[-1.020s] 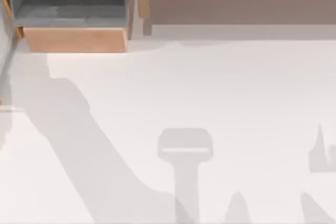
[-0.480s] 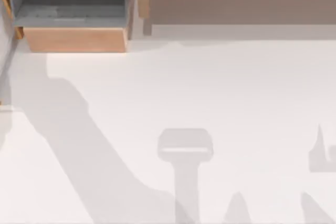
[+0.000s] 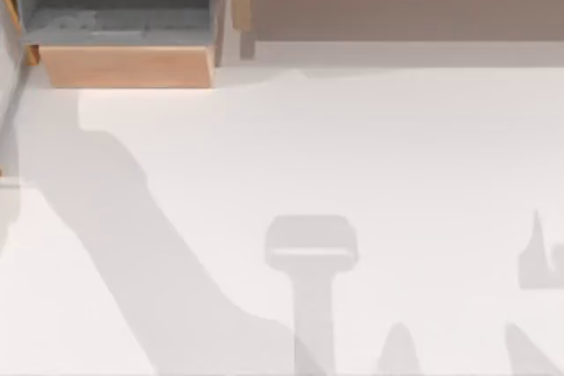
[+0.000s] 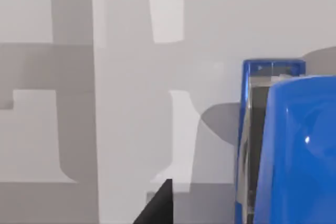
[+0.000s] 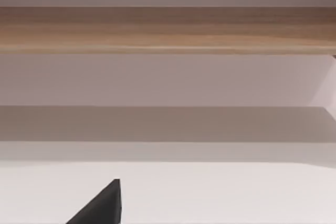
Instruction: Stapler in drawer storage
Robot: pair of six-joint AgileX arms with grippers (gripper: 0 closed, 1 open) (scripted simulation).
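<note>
Meanwhile, mid-task | drawer [image 3: 128, 66] pulled open at table's far left, grey inside bare | stapler [image 4: 294, 150] close under left wrist camera — apparently carried, not yet stowed | left grip: cannot tell | right arm parked facing wooden shelf [image 5: 168, 30] | left: lower, release — possibly shut drawer.

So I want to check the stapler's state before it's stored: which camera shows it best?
The left wrist view: the small bright-blue stapler with grey metal underneath sits large at the picture's edge, partly cut off, over a pale surface. The top view gives the open light-wood-fronted drawer and white table instead; the right wrist view, the long wooden shelf unit.
</note>
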